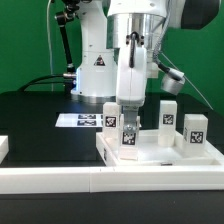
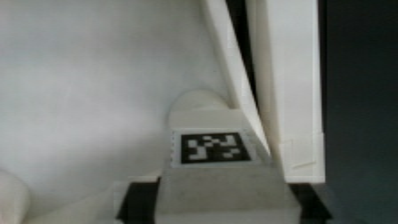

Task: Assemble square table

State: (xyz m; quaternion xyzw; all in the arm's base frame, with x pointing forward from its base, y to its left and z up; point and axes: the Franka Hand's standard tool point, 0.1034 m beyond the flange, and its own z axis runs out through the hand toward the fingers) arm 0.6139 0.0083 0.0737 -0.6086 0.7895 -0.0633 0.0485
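Square tabletop sits on the black table, against the white border rail. Three legs stand upright in its corners. Gripper over the tabletop's near corner, on the exterior view's left, clamped on a fourth leg, upright, tag facing the wrist camera. Marker board lies behind the tabletop.

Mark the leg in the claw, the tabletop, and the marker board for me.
Leg (image 1: pixel 129 128), exterior view, on its tagged face below the claw.
Tabletop (image 1: pixel 150 160), exterior view, on the front rim.
Marker board (image 1: pixel 82 120), exterior view, on the flat tag sheet behind the tabletop.
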